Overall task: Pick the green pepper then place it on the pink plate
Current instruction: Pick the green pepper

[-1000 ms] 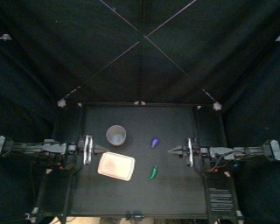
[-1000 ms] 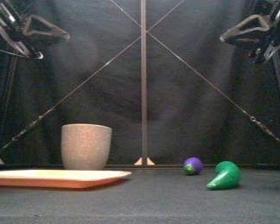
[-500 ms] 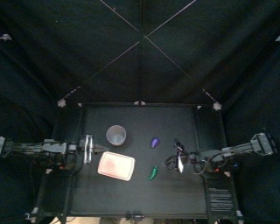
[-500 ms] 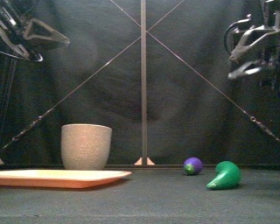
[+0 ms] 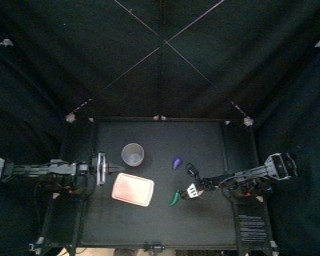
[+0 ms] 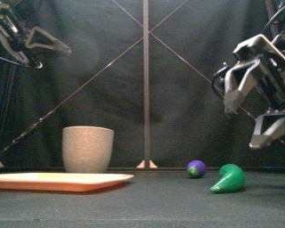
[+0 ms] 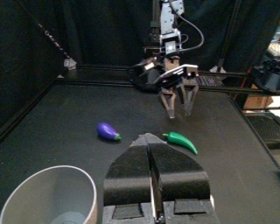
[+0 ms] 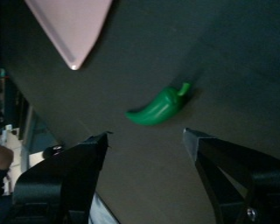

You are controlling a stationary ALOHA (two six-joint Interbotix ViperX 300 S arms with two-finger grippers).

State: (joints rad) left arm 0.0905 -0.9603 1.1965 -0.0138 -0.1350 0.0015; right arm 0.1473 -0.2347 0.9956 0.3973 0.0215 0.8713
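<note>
Right gripper (image 5: 192, 190), jaws spread: centre over the pepper (image 5: 174, 198), at 4 o'clock of the plate (image 5: 132, 188), then descend. Left gripper (image 7: 156, 144) rests, jaws pressed together.

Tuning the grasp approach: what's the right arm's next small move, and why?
Probably lower the right gripper onto the green pepper with its jaws open. In the right wrist view the pepper lies between the open jaws, while the front view shows the gripper well above the table, not yet at the pepper. The left gripper rests at the left, shut.
</note>
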